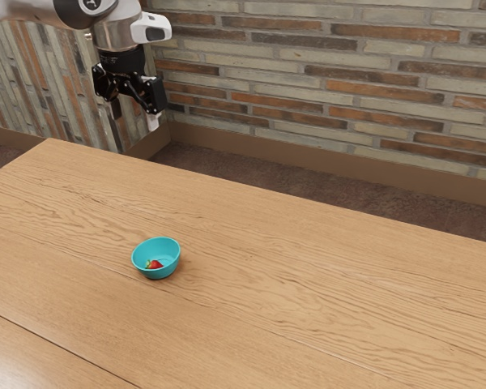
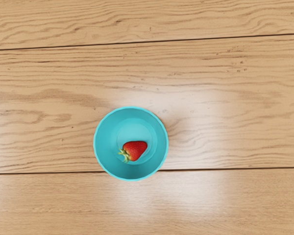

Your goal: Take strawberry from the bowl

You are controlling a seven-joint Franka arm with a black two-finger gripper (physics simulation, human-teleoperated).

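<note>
1. Claw [image 1: 134, 118]: open and empty, fingers parted, held high, well apart from the bowl [image 2: 105, 137].
2. Strawberry [image 2: 135, 150]: on its side in the bowl, off-centre on the floor of it. Leafy cap [image 2: 124, 155] turned toward the wall. Bowl upright on the tabletop [image 1: 308, 284].
3. Step in hand, as judged: the approach. Nothing grasped; task at its start.
4. Alignment: travel across at height first, then centre over the berry itself rather than over the middle of the bowl. Off-centre fruit makes this matter.
5. Orientation: turn so the fingers would close across the berry's red body, square to the line from cap to tip. Avoid pinching by the leaves, which would probably give a poor hold.
6. Descent: straight down and slow, both fingers inside the rim. Main risk: the finger on the cap side or nearer wall catching the rim and tipping or sliding the bowl.
7. Closure: stop just short of the bowl's floor, close gently. Flesh likely soft; the tapered shape may squirt or roll.
8. Exit: lift vertically until clear of the rim before any sideways motion.
</note>
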